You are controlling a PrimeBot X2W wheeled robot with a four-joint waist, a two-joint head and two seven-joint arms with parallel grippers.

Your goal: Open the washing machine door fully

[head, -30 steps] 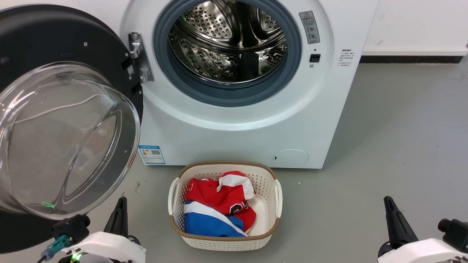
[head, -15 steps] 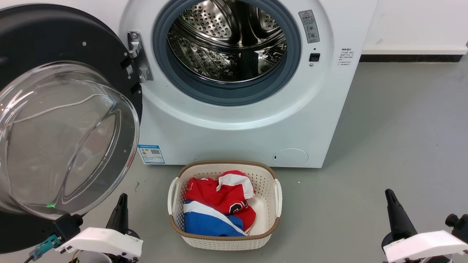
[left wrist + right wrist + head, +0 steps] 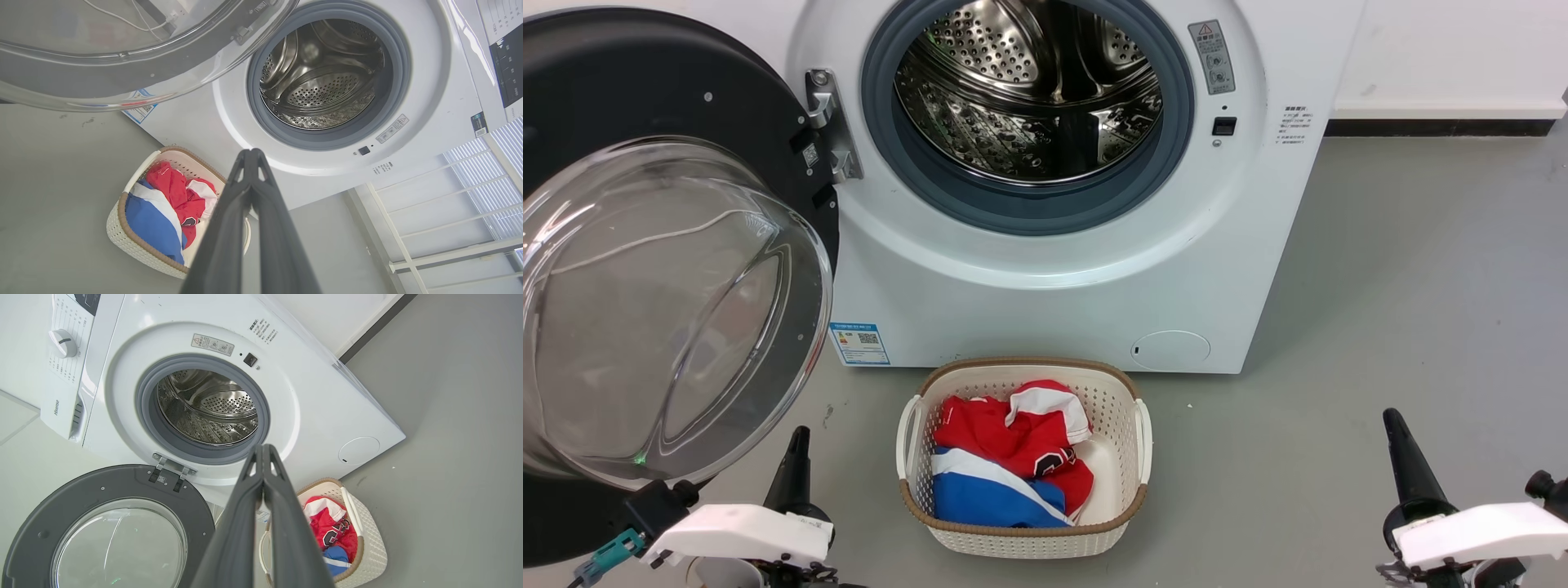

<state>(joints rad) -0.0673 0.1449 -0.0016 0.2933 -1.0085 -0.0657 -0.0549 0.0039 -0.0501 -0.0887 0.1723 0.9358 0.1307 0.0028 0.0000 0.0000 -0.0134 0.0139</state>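
The washing machine door [image 3: 645, 147], a black-rimmed disc with a bulging clear glass bowl, is swung wide open to the left of the white machine [image 3: 1094, 278] on its metal hinge [image 3: 829, 122]. The steel drum mouth [image 3: 1029, 98] stands uncovered. The door's glass [image 3: 102, 49] fills the upper left of the left wrist view, and the whole door [image 3: 110, 531] sits at the lower left of the right wrist view. My left gripper [image 3: 796, 469] is shut, low at the bottom left, below the door and touching nothing. My right gripper [image 3: 1396, 449] is shut at the bottom right, clear of everything.
A white woven basket [image 3: 915, 457] holding red, white and blue clothes [image 3: 1013, 457] stands on the grey floor directly in front of the machine, between my arms. Open floor stretches to the right. A small round white flap [image 3: 1172, 349] is on the machine's lower front.
Both grippers have shifted slightly, the right one rising a little and the left wrist rising too. The door, the basket and the machine stay put.
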